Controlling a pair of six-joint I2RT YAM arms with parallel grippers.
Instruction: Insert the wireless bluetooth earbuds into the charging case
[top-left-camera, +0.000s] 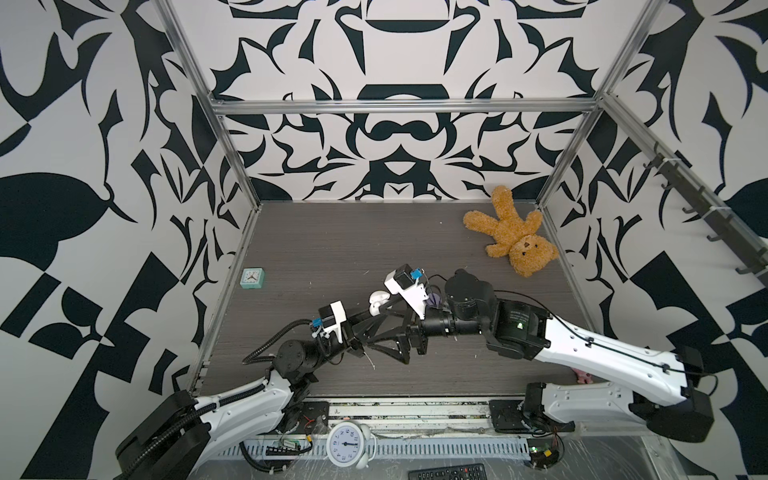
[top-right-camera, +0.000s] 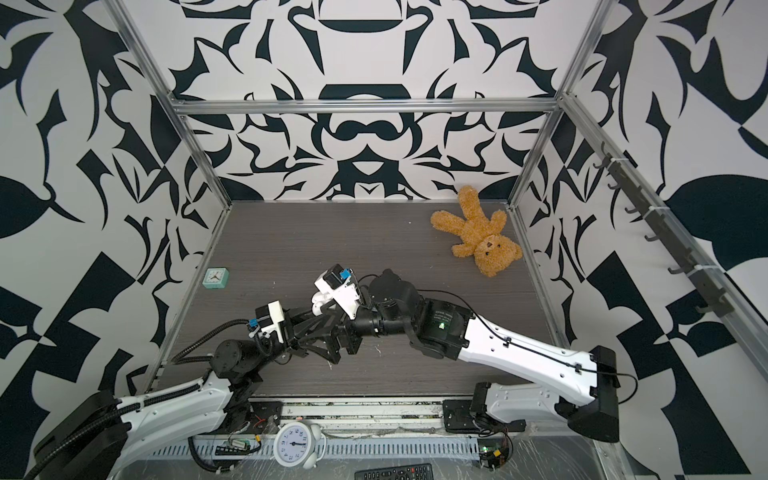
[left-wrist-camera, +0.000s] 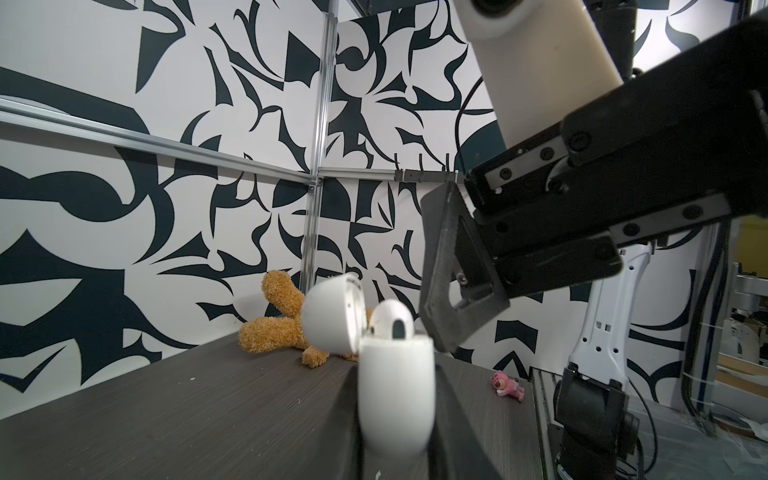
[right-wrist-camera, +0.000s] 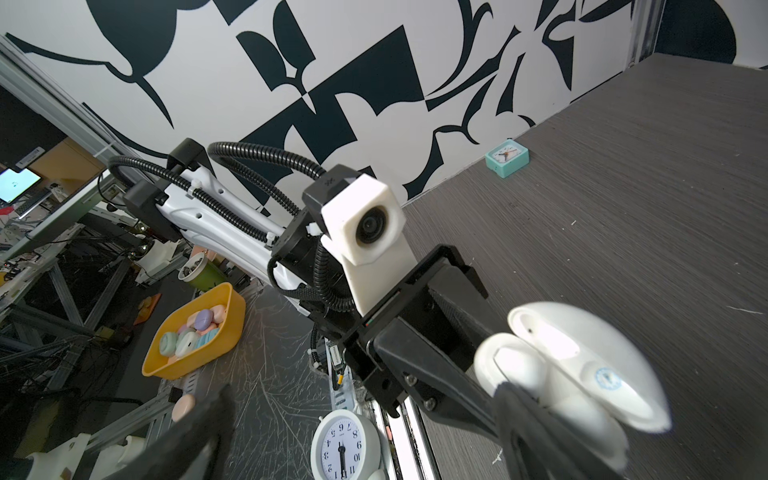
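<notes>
While held above the dark wood-grain tabletop (left-wrist-camera: 208, 415), clamped upright between the fingers (left-wrist-camera: 457, 424) of the left gripper (left-wrist-camera: 398, 428): white charging case (left-wrist-camera: 395, 374), lid (left-wrist-camera: 328, 316) swung back. Seated in its mouth, just above those fingertips: one white earbud (left-wrist-camera: 388, 320). Spread wide apart on the right gripper (right-wrist-camera: 362, 388): both its fingers (left-wrist-camera: 453, 270), one just beside the earbud; contact impossible to tell.

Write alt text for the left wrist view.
Open white charging case held in the left gripper, a white earbud sticking up out of it. A finger of the right gripper hangs close beside the earbud; a teddy bear lies on the table behind.
</notes>
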